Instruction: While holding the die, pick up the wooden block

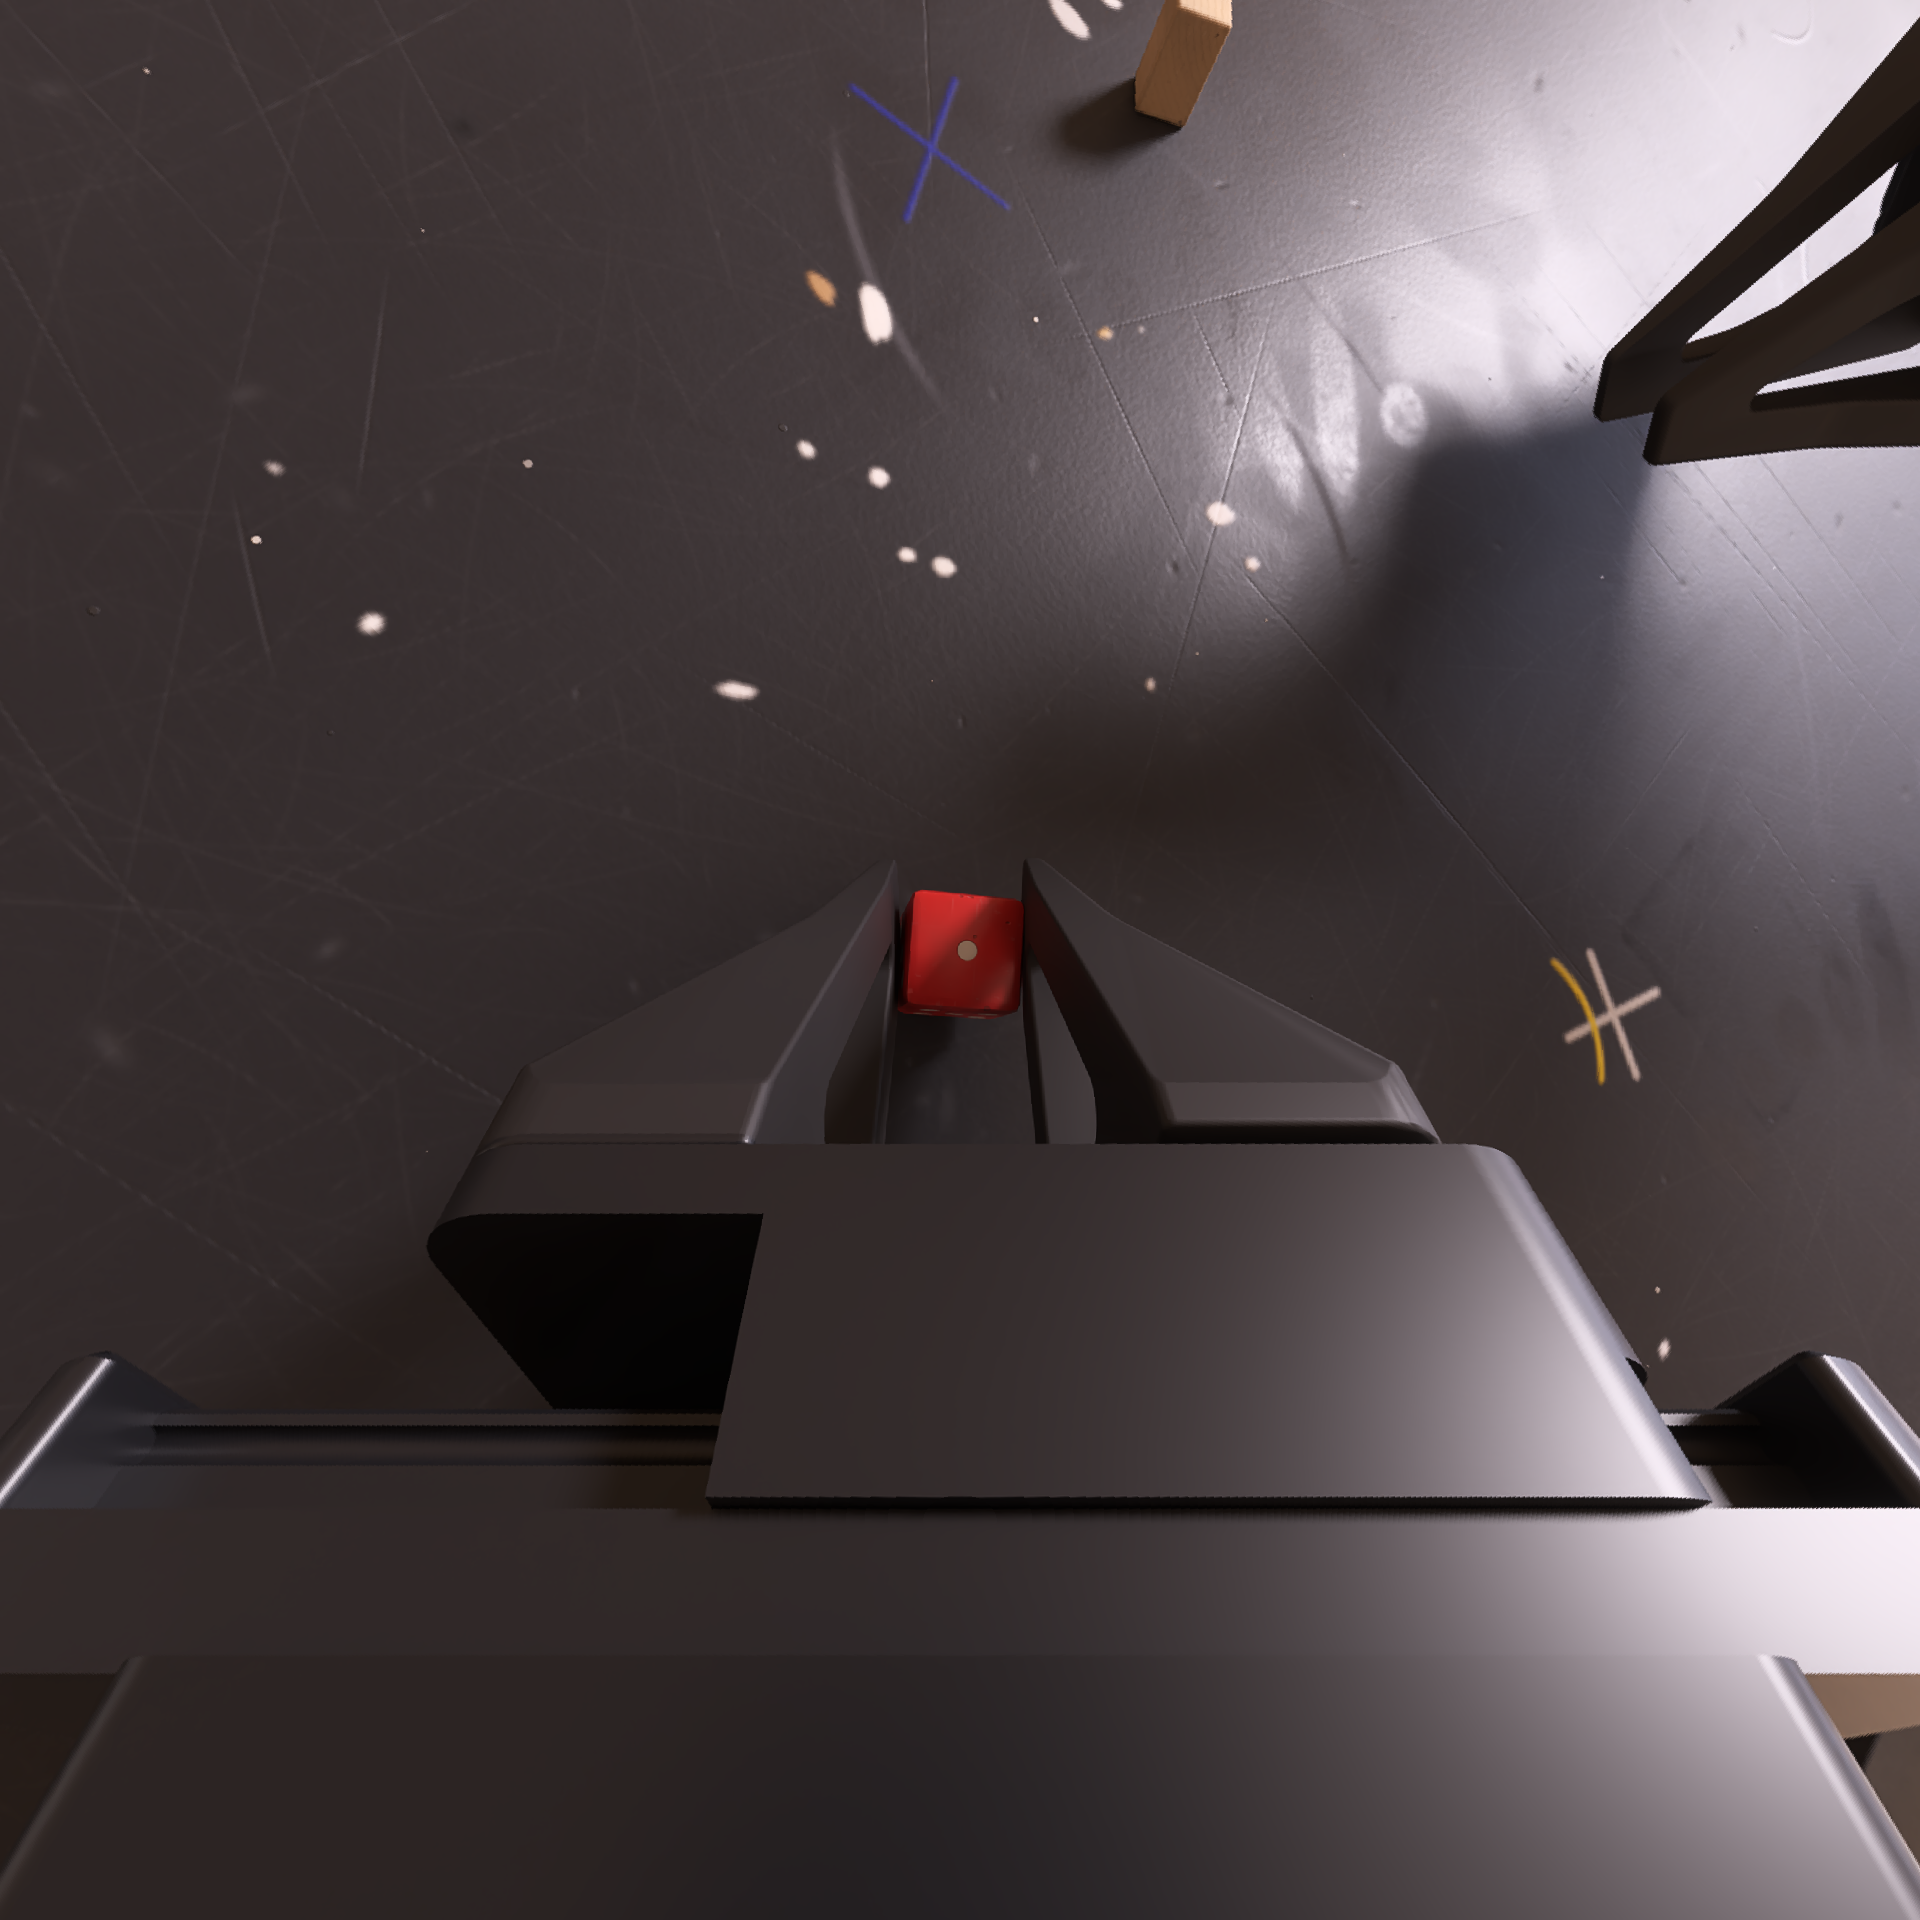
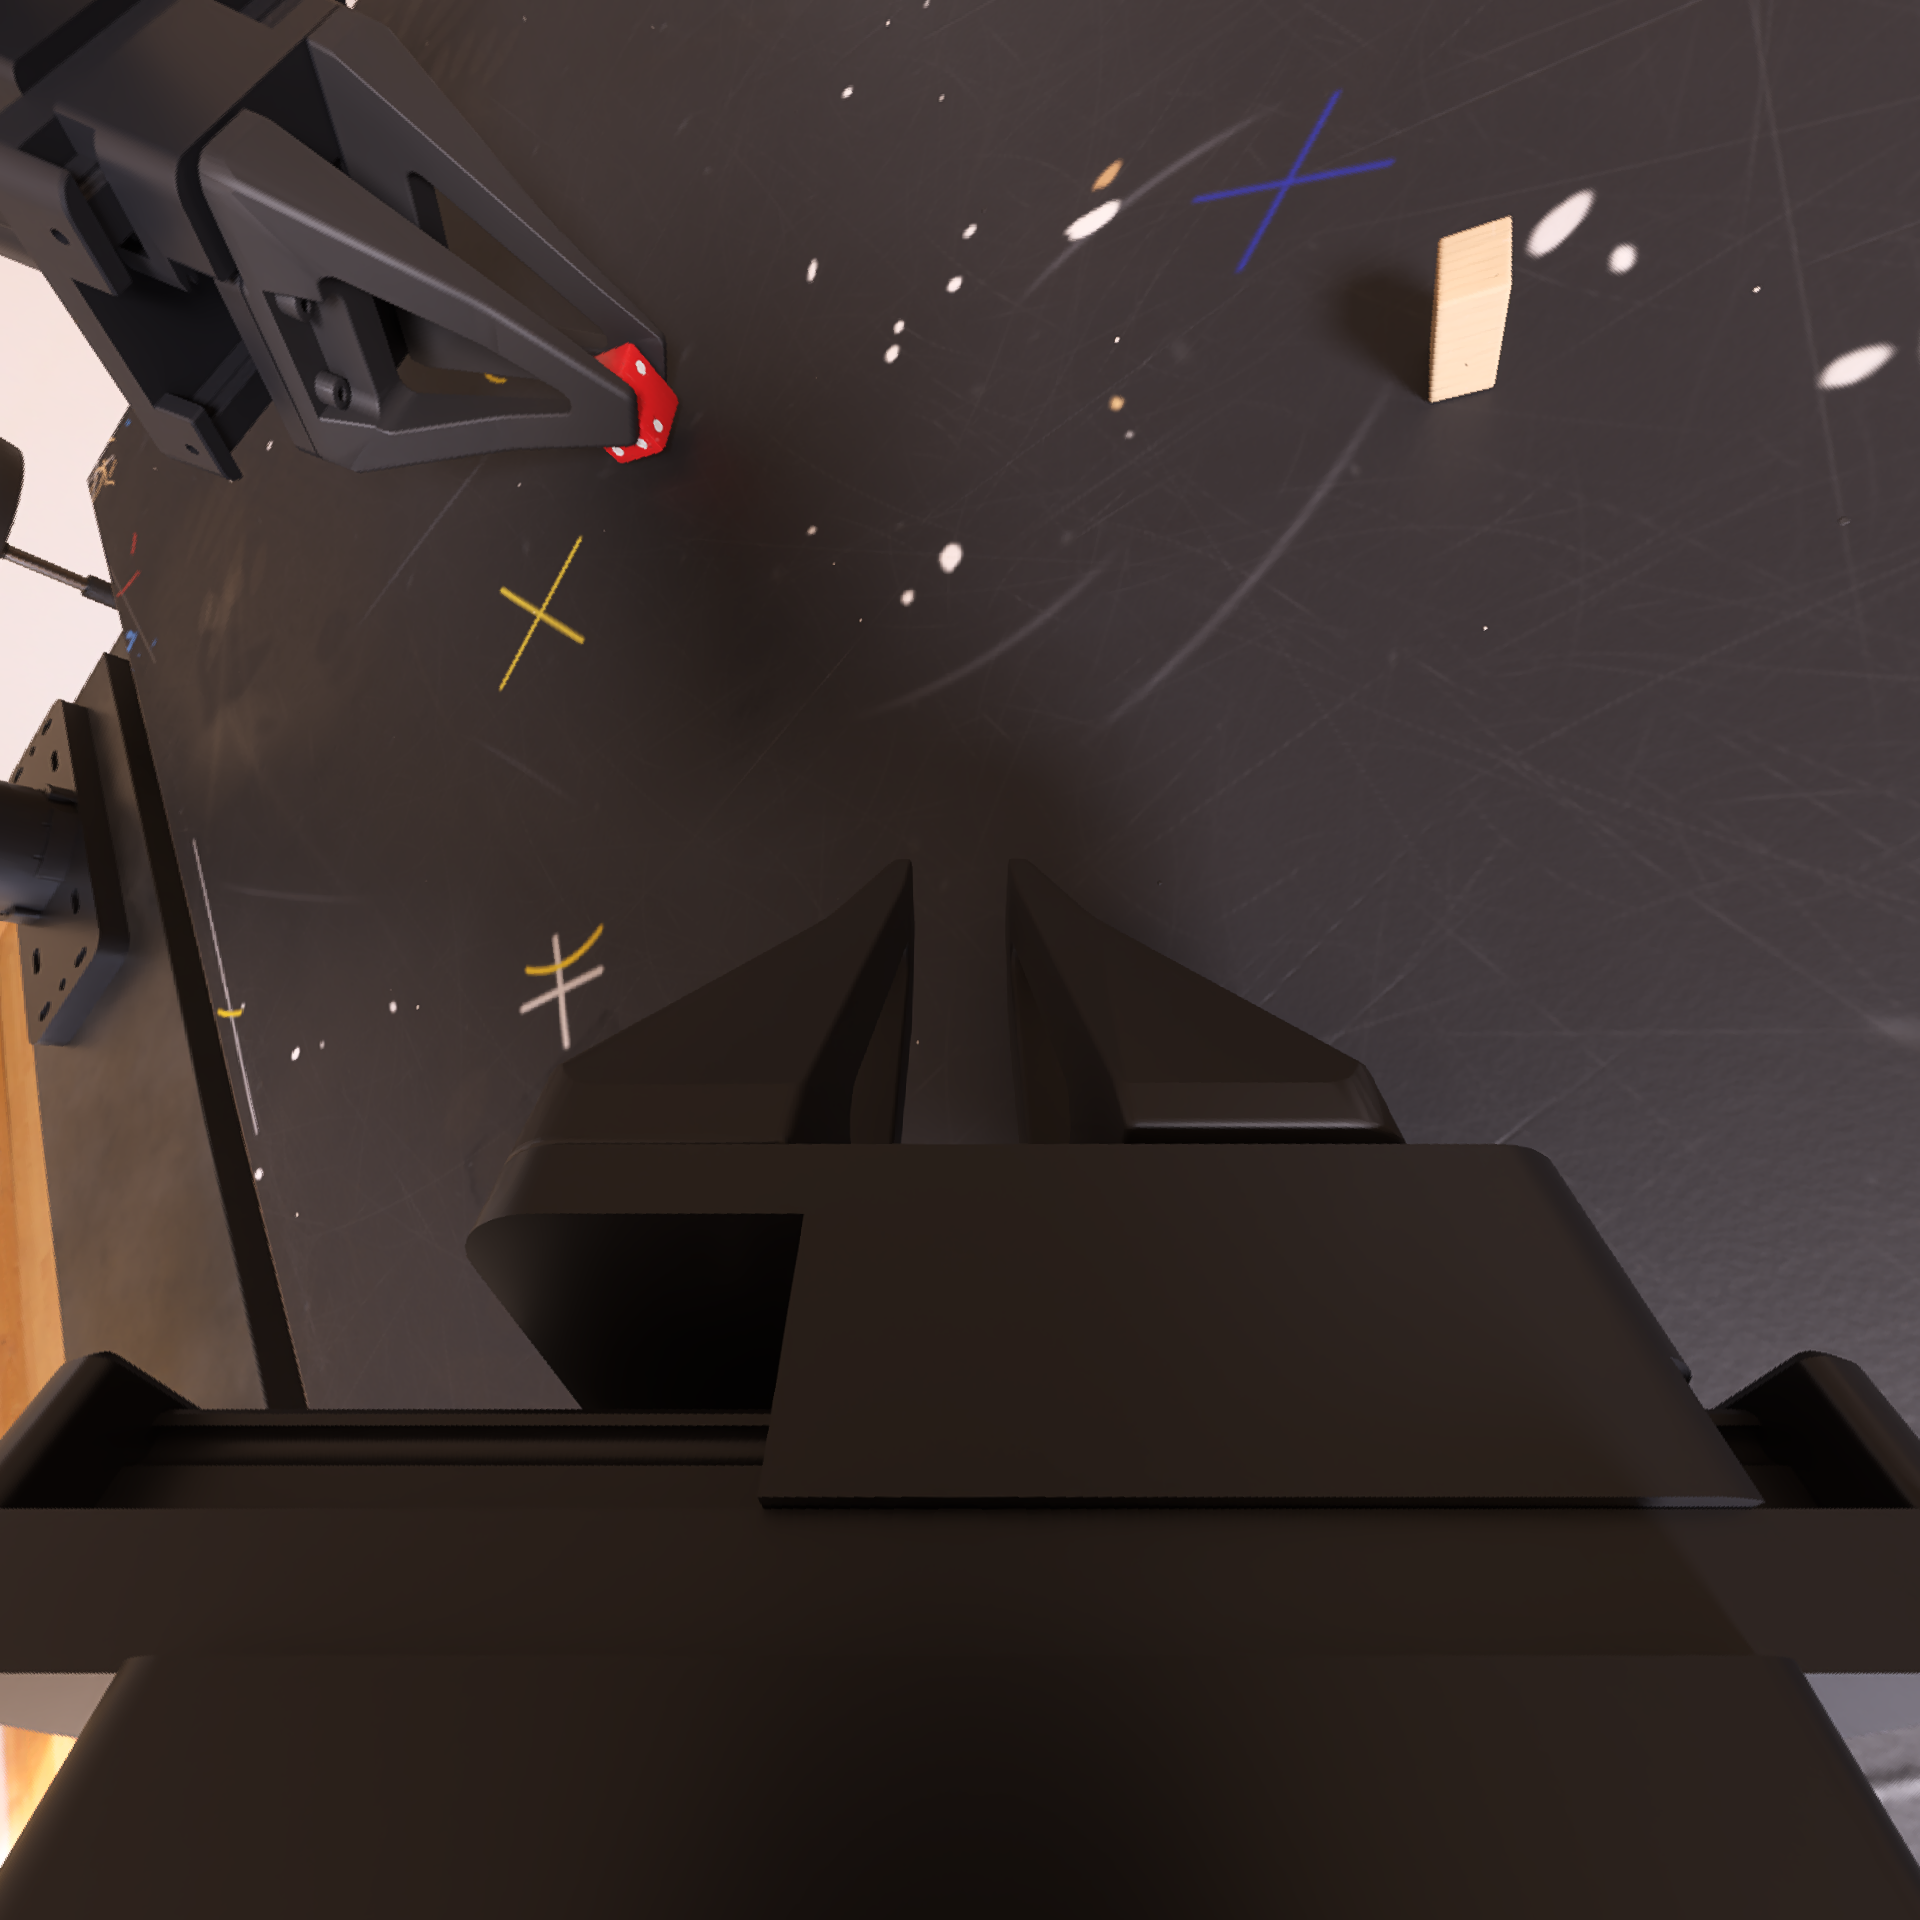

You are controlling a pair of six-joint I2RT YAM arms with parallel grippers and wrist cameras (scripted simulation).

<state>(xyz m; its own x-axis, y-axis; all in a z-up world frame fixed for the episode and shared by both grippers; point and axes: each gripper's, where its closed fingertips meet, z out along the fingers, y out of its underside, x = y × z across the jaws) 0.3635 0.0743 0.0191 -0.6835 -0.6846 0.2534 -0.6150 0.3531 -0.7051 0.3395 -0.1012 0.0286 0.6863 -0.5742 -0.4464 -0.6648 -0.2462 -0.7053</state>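
Left gripper (image 1: 961, 883) pinching red die (image 1: 961, 951), lifted off the table (image 1: 416, 623). Right gripper (image 2: 959, 873) holds nothing, fingers nearly together with a narrow gap. Block (image 2: 1470, 310) stands on table at 1 o'clock in right wrist view, beside blue cross (image 2: 1288, 179).

Our left gripper (image 1: 961, 883) is clamped on the die (image 1: 961, 951); our right gripper (image 2: 959, 868) hangs with fingers slightly parted, empty.
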